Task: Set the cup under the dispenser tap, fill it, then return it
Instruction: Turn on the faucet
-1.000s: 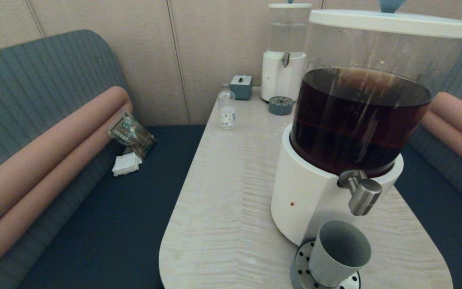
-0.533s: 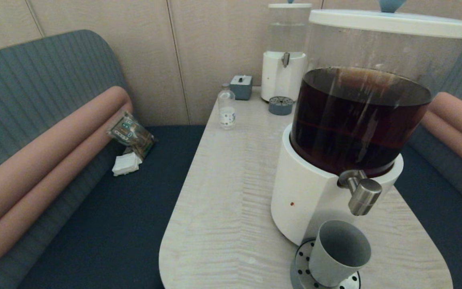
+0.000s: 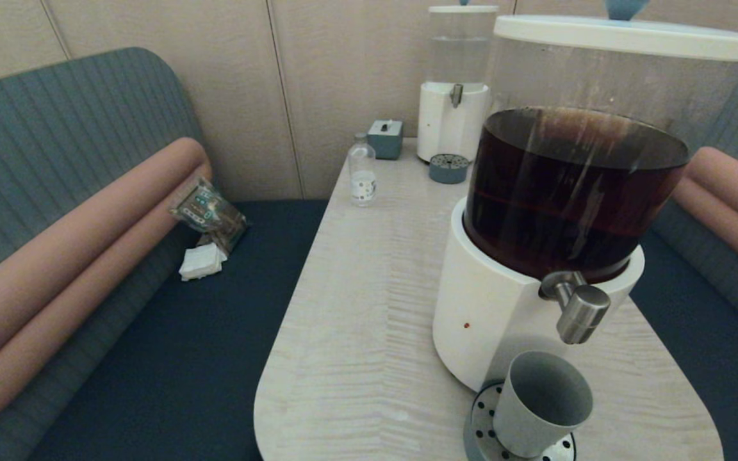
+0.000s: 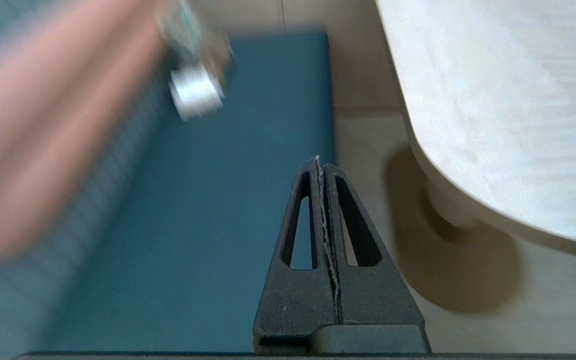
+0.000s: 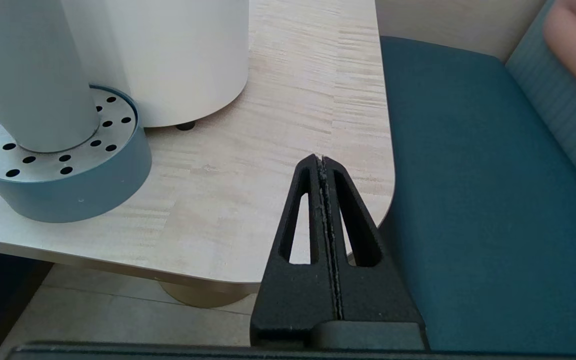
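The grey-green cup point(image 3: 541, 402) stands upright on the perforated drip tray point(image 3: 481, 432), just below the brushed-steel dispenser tap point(image 3: 575, 307) of the large white-based dispenser point(image 3: 491, 307) holding dark brown liquid. The right wrist view shows the cup point(image 5: 25, 75) on the drip tray point(image 5: 68, 190) from the side. My right gripper point(image 5: 321, 160) is shut and empty, low by the table's near right corner, apart from the cup. My left gripper point(image 4: 319, 161) is shut and empty, hanging over the blue bench seat beside the table's left edge. Neither gripper shows in the head view.
A smaller dispenser with clear liquid point(image 3: 453, 96), its grey drip tray point(image 3: 448, 168), a small clear bottle point(image 3: 362, 171) and a grey box point(image 3: 385, 137) stand at the table's far end. A wrapper and napkin point(image 3: 205, 230) lie on the left bench. Benches flank the table point(image 3: 356, 307).
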Motion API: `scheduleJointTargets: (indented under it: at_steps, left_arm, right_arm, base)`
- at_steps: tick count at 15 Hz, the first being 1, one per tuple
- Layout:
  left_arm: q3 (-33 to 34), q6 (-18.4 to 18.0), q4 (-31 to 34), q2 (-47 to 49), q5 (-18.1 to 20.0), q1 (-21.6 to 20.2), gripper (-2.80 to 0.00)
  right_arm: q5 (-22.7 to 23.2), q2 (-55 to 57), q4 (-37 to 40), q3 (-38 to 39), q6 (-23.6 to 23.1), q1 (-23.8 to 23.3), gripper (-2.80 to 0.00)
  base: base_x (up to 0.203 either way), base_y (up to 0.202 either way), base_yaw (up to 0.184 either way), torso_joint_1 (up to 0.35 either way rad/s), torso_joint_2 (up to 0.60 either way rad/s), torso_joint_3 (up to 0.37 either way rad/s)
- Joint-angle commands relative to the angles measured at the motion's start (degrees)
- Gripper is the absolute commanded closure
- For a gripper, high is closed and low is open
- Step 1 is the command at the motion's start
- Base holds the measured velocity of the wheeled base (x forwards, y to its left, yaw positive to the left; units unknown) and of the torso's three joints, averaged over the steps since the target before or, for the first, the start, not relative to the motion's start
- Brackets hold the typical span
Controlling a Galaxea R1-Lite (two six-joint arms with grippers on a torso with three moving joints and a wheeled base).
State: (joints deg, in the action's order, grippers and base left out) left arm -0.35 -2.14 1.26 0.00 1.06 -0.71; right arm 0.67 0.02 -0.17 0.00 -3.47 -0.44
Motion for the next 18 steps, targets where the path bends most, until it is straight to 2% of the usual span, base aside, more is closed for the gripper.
scheduleJointTargets:
  at_steps: [1,5,7,11,12,15,18]
  left_arm:
    - [-0.52,2.14,0.67,0.09,-0.44,0.09,0.0]
    - [-0.4,4.88,0.25,0.09,-1.31,0.18,0.0]
    - [0.27,5.22,-2.05,0.09,-1.41,0.09,0.0]
    - [0.27,5.13,-2.14,0.09,-1.41,0.09,0.0]
    - [0.27,5.42,-2.05,0.09,-1.41,0.09,0.0]
    - [0.27,5.57,-2.07,0.09,-1.58,0.09,0.0]
    - [0.34,5.57,-2.05,0.09,-1.41,0.09,0.0]
  right_arm:
    - [0.04,-0.11,0.0,0.53,-0.04,0.0,0.0]
    - [0.04,-0.11,0.09,0.53,0.05,0.0,0.0]
    - [0.04,-0.11,0.09,0.53,-0.22,0.0,0.0]
    - [-0.14,-0.11,0.06,0.12,-0.26,0.0,0.0]
    - [-0.03,-0.14,0.34,-2.04,-0.31,0.0,0.0]
    - [0.79,2.37,6.49,-19.45,-0.29,0.03,0.0]
    - [4.53,16.72,12.29,-40.19,1.37,-0.22,0.0]
  base:
    - [0.0,0.0,0.0,0.0,0.0,0.0]
    - [0.0,0.0,0.0,0.0,0.0,0.0]
    - [0.0,0.0,0.0,0.0,0.0,0.0]
    - [0.0,0.0,0.0,0.0,0.0,0.0]
    - [0.0,0.0,0.0,0.0,0.0,0.0]
    - [0.0,0.0,0.0,0.0,0.0,0.0]
    - [0.0,0.0,0.0,0.0,0.0,0.0]
